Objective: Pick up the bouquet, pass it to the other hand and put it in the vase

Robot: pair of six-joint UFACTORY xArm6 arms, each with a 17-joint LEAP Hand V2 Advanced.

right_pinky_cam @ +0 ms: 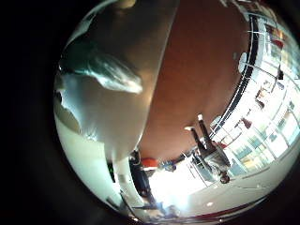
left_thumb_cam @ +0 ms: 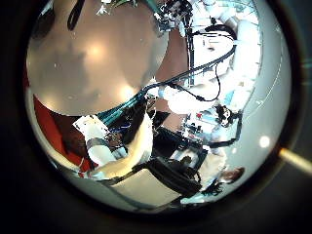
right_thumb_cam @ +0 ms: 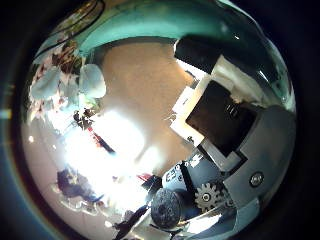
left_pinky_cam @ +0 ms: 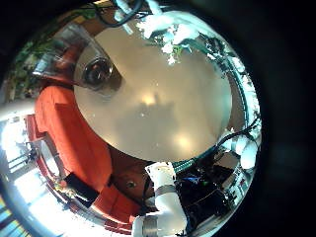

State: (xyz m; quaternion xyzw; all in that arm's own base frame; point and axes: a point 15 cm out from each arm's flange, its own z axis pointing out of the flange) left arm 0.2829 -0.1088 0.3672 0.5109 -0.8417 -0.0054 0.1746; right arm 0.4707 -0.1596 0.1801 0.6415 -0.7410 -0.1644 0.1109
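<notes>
The bouquet (left_pinky_cam: 168, 35) of pale flowers is held up over the far rim of the round table (left_pinky_cam: 173, 114), in the other hand there. Close to my right palm, its wrapping and a leaf (right_pinky_cam: 98, 67) fill much of the view, and its flower heads (right_thumb_cam: 68, 75) show beside my right hand (right_thumb_cam: 225, 115), whose fingers curl toward the stems. The vase (left_pinky_cam: 97, 71) stands upright on the table near the rim, its dark mouth open. My left hand (left_thumb_cam: 127, 161) hangs high over the table (left_thumb_cam: 88, 58) with relaxed fingers holding nothing.
A sofa (left_pinky_cam: 69, 148) curves round the table's edge on the vase's side. My left arm (left_pinky_cam: 163, 202) comes in at the near rim. Chairs (right_pinky_cam: 211, 145) stand on the floor away from the table.
</notes>
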